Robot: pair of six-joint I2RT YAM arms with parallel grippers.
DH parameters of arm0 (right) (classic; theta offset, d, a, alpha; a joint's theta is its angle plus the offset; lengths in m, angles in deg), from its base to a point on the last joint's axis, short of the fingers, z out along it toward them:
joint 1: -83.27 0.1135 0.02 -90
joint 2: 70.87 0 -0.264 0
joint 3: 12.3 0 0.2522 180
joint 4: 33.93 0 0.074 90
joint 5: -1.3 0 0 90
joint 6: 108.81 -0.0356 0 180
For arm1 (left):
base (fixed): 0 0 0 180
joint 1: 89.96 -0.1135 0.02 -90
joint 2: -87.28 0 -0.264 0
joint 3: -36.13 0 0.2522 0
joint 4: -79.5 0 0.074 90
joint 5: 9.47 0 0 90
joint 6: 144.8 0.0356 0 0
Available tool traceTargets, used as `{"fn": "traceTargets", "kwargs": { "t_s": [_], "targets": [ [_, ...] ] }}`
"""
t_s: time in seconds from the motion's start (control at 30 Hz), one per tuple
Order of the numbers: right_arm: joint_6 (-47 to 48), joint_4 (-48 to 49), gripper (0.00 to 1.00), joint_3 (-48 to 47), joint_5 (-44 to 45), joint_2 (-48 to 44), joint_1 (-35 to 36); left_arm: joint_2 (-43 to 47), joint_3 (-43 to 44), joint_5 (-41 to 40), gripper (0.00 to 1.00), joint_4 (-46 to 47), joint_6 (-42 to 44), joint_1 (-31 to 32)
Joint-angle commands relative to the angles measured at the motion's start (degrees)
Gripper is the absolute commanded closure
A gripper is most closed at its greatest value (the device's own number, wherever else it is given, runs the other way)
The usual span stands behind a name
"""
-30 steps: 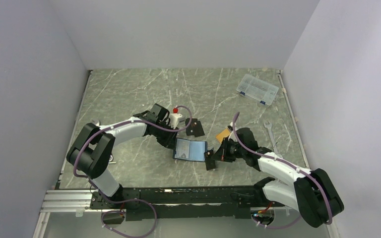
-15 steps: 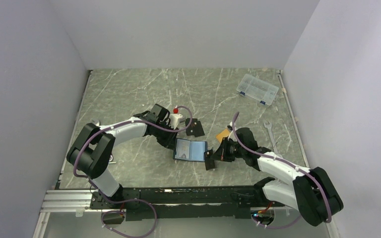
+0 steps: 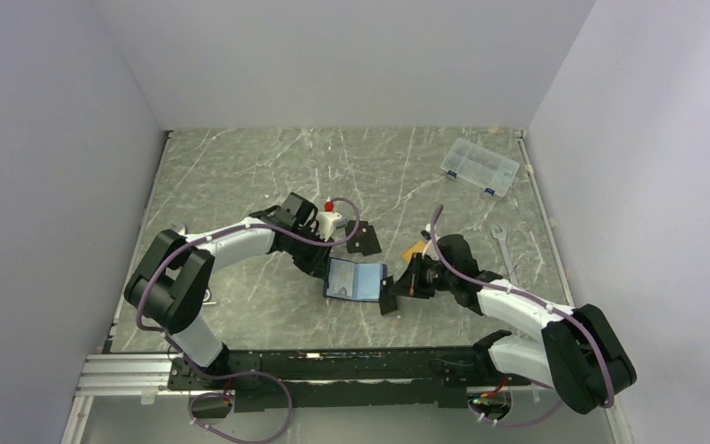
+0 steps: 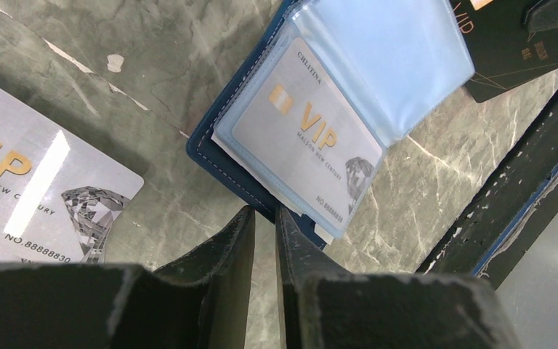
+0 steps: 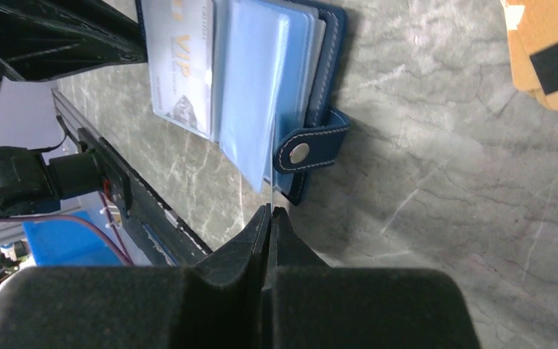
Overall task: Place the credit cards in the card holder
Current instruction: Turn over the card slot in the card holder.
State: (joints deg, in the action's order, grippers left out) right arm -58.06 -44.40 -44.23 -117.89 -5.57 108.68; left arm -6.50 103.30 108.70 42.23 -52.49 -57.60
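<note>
Card holder (image 3: 355, 280) crosswise, snap tab (image 5: 312, 145) rightward

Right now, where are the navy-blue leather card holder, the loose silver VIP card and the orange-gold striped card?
navy-blue leather card holder (image 5: 318, 139): right wrist view, snap tab.
loose silver VIP card (image 4: 43, 182): left wrist view, printed face.
orange-gold striped card (image 5: 545, 29): right wrist view, orange face.

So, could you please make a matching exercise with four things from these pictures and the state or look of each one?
Things:
1. card holder
2. orange card
3. right gripper
4. black card

States:
A. shut on a clear sleeve
B. lies open, with a silver card inside
C. bears a dark stripe
D. shows gold lettering

Pairs: 1-B, 2-C, 3-A, 4-D.
</note>
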Motion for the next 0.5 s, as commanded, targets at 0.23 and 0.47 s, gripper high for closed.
{"fn": "traceTargets", "kwargs": {
  "t_s": [0.23, 0.47],
  "targets": [
    [1.1, 0.2, 1.00, -6.1, -2.3, -1.1, -0.2, 1.3, 2.5, 0.2, 0.79, -0.8, 1.2, 0.5],
    [-1.0, 6.4, 1.00, -7.3, -5.1, 4.0, 0.5, 1.2, 3.3, 2.1, 0.67, -1.3, 0.9, 0.1]
  ]
}}
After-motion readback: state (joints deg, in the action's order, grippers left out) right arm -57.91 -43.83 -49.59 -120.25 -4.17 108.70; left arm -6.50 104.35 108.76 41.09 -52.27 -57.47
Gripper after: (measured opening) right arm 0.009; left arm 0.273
